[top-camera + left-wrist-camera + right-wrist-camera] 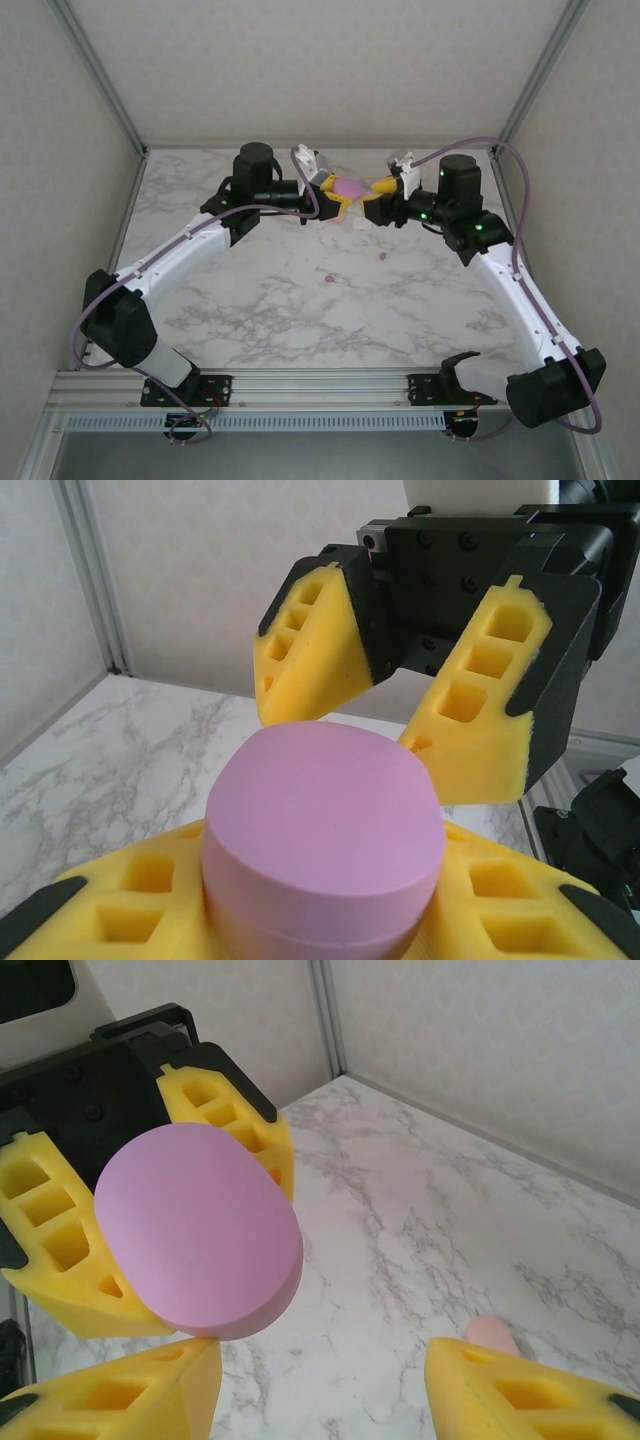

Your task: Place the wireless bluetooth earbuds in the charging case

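Near the desk's [300,310] far edge, the left hand [340,195] clamps the closed pink case [325,820]; the empty, spread right hand [378,196] could knock it loose while prying it open.

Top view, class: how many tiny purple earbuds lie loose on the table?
2. One earbud lies right of centre on the table; the other lies to its left, slightly nearer the front edge. Others may be hidden.
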{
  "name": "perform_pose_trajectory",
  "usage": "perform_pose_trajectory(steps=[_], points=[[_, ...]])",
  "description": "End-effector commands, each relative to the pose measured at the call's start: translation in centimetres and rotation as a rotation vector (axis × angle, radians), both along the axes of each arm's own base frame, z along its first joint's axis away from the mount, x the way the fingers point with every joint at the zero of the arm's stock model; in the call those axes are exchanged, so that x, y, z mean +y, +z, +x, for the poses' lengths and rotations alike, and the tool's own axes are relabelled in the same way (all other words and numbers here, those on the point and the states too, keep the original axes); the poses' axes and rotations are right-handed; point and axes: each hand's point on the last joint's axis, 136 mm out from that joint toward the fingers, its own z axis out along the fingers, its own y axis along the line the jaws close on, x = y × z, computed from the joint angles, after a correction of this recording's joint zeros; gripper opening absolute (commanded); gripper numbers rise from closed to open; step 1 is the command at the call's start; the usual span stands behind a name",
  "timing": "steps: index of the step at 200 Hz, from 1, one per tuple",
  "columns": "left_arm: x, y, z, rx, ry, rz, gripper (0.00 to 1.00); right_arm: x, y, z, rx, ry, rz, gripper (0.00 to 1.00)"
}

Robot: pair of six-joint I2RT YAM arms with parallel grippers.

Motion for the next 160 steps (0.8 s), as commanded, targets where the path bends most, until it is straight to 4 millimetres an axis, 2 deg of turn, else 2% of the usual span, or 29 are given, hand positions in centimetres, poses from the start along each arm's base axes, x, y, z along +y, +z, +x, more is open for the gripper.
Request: perform_pose_trajectory(steps=[1, 54, 83, 160], points=[[-0.8, 1.2, -2.4, -0.025, -0.103, -0.007, 0.25, 1.2, 1.7, 0.4, -0.017, 0.029, 0.062, 0.57], [-0.7, 0.3, -3.1, -0.031, -0.122, 0.04, 0.24, 0.9, 3.0, 1.6, 0.093, -0.016, 0.134, 0.56], [-0.6, 0.4, -3.2, -0.033, -0.128, 0.038, 0.24, 0.5, 2.8, 2.3, 0.125, -0.046, 0.145, 0.55], [-0.6, 0.0, -2.8, -0.036, -0.108, 0.049, 0.22, -0.2, 4.3, 1.8, 0.198, -0.012, 0.255, 0.54]])
